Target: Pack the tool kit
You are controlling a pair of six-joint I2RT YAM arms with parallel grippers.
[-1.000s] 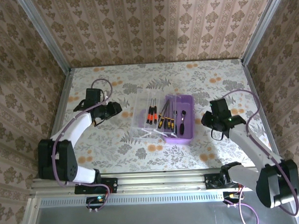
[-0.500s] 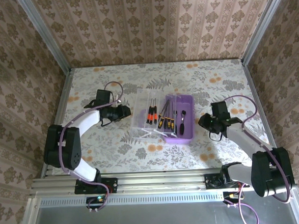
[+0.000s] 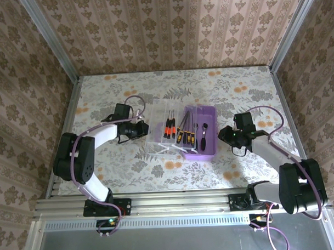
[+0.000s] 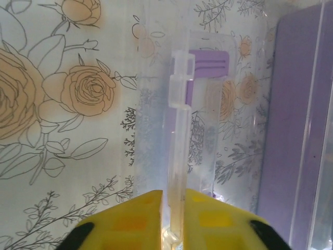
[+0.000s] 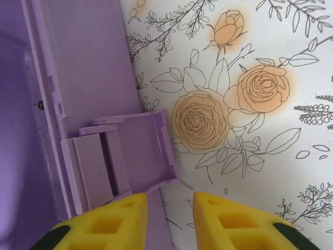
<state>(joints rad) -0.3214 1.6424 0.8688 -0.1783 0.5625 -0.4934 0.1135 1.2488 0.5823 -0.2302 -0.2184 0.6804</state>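
At the left, the left gripper (image 3: 142,129) is clenched on the outer edge of the clear lid (image 3: 158,143). In the left wrist view a clear rib of that lid (image 4: 177,130) is pinched between the yellow fingers (image 4: 130,221), just below the lid's purple clasp (image 4: 208,60). The lid is laid open flat on the flowered tablecloth (image 3: 111,94), beside the purple box (image 3: 210,151).

Two orange-and-black screwdrivers (image 3: 168,128) are seen over the lid. More of them (image 3: 184,137) are lined up along the seam, and a dark tool (image 3: 202,136) is lying in the box. Whether each is seated in a slot cannot be told.

At the right, the right gripper (image 3: 231,135) is released. Its jaws are parted just below the box's latch tab (image 5: 122,156), with the box's edge and tablecloth between them.

The loading is judged largely done. The lid is yet to be folded over and latched.
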